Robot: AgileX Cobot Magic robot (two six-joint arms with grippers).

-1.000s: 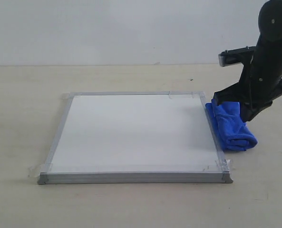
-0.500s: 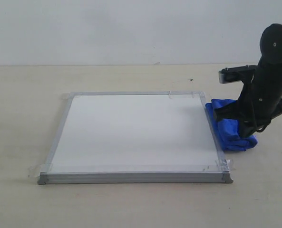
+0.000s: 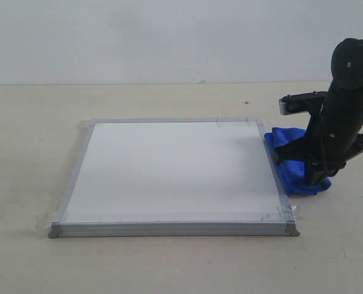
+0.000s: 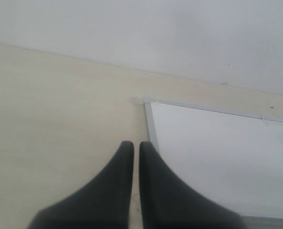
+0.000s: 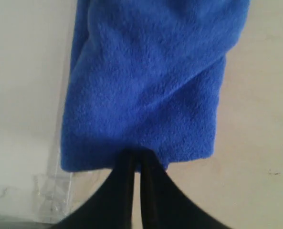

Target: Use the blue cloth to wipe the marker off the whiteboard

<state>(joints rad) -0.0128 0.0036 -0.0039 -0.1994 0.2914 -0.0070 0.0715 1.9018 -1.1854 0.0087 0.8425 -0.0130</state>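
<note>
Ok, surface first: pale beige matte table [image 3: 169, 263], plain off-white wall [image 3: 169, 37] behind it, and the two meet in a straight line across the exterior view. Lighting is even.

The whiteboard [image 3: 169, 171] lies flat mid-table. It has a thin grey metal frame [image 3: 169, 229], with clear tape [image 3: 285, 214] at the corners running onto the table. The board face reads plain white edge to edge.

The blue cloth [image 3: 291, 180] is bunched on the table just beside the board's right rail and touches the frame. It's fluffy fleece, much smaller than the board.

The right gripper [image 5: 136, 160] is down at the cloth. Its jaws are pressed fully together, and the tips meet the cloth's hem. Can't tell if any fabric is nipped between them.

The left gripper [image 4: 132, 145] is held well above table height, out of the exterior view. Its jaws are almost closed, with a narrow slit and nothing between them.
</note>
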